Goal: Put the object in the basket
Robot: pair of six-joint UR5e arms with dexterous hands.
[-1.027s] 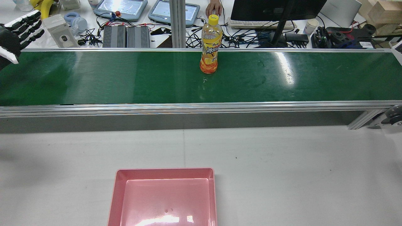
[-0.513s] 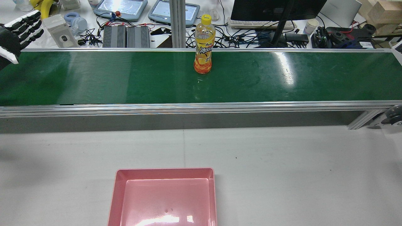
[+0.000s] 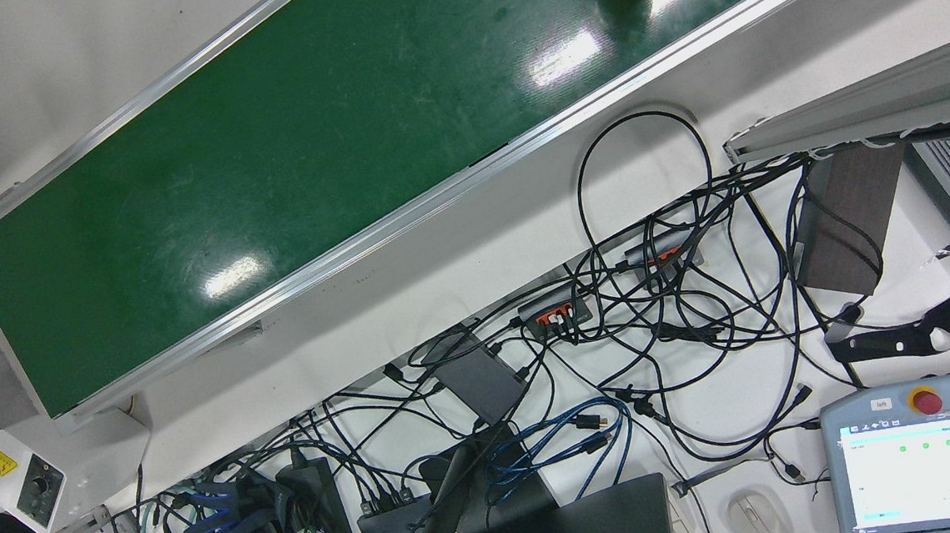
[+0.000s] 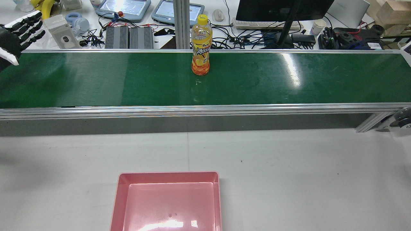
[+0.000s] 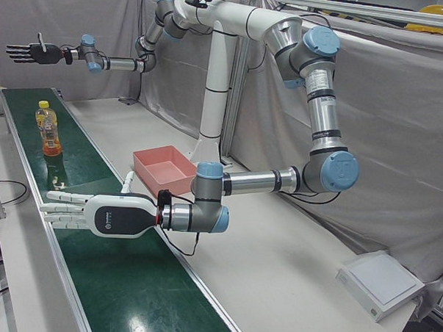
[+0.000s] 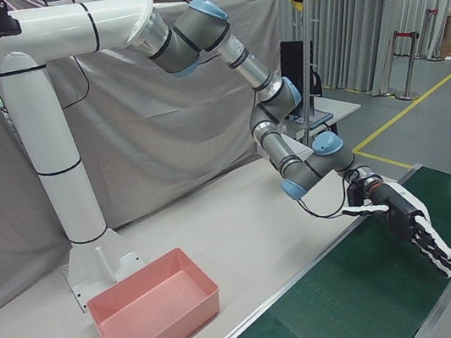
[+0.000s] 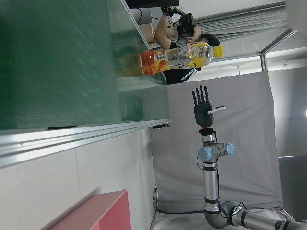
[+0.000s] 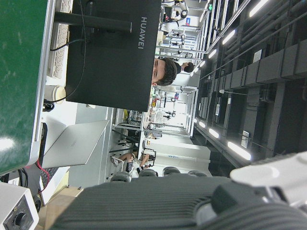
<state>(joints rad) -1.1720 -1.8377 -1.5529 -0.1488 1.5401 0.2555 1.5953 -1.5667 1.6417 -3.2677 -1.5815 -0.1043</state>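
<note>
A yellow-capped bottle of orange drink (image 4: 200,48) stands upright on the green conveyor belt (image 4: 289,80) near its far rail; it also shows in the left-front view (image 5: 49,129) and appearing sideways in the left hand view (image 7: 177,57). The empty pink basket (image 4: 167,174) sits on the white table on the near side of the belt. My left hand (image 4: 16,33) hovers open over the belt's left end, fingers spread, far from the bottle. Open too, my right hand (image 6: 410,225) hangs over the opposite end, beyond the bottle (image 7: 204,109). Neither hand holds anything.
Aluminium rails edge the belt. Behind it is a desk crowded with cables, teach pendants (image 4: 123,8), power bricks and a monitor (image 4: 282,9). A person (image 7: 182,28) sits beyond the bottle. Both arms share one white pedestal (image 5: 212,129) behind the basket (image 5: 166,167).
The bottle has travelled leftward along the belt in the rear view. A person's hand at the mouse behind the belt has withdrawn. My left hand has not moved.
</note>
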